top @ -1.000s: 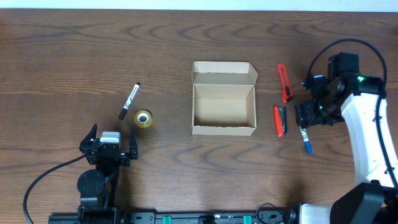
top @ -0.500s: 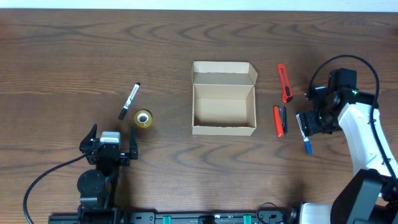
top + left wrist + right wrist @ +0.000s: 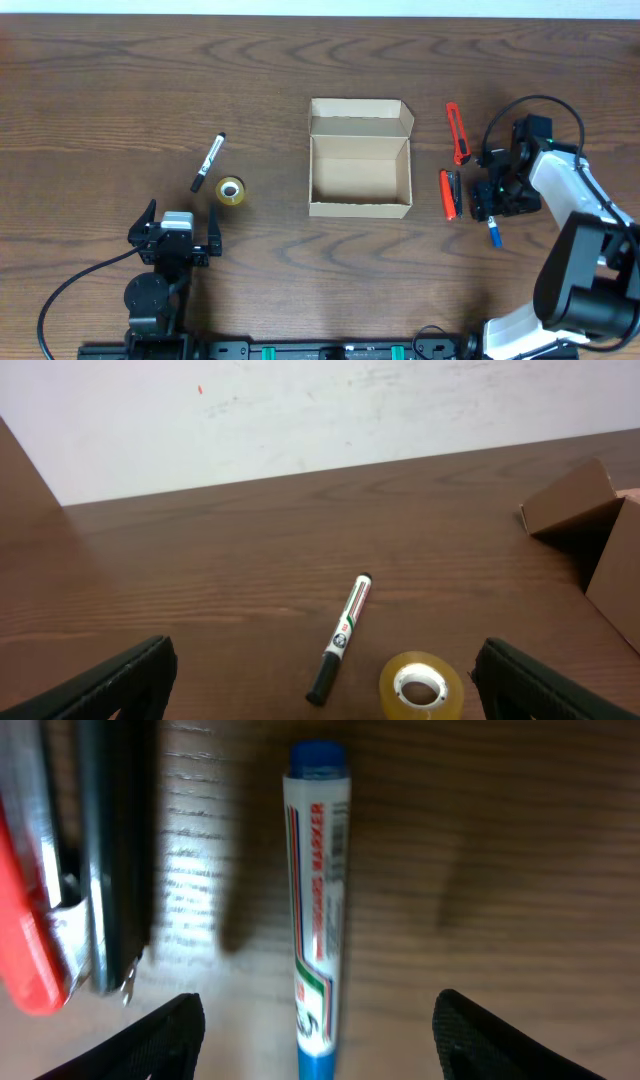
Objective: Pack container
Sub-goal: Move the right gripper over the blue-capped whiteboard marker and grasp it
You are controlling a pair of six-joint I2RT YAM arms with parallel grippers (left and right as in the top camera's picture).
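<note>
The tan cardboard container point(image 3: 360, 170) stands open at the table's middle, its flap lid point(image 3: 360, 117) folded back; its corner shows in the left wrist view point(image 3: 575, 510). My right gripper point(image 3: 492, 203) is open and low over a blue-capped white marker point(image 3: 493, 230). In the right wrist view the marker point(image 3: 320, 900) lies between my spread fingers point(image 3: 160, 1038), untouched. My left gripper point(image 3: 181, 213) is open and empty near the front left. A black-capped marker point(image 3: 340, 637) and a tape roll point(image 3: 421, 685) lie ahead of it.
A red and black tool point(image 3: 451, 193) lies between the container and my right gripper, seen close in the right wrist view point(image 3: 90, 870). A red utility knife point(image 3: 457, 133) lies behind it. The black-capped marker point(image 3: 208, 161) and tape roll point(image 3: 231, 190) sit left of the container.
My right gripper has moved left and toward the front, coming down over the blue marker. The left arm and all objects have not moved.
</note>
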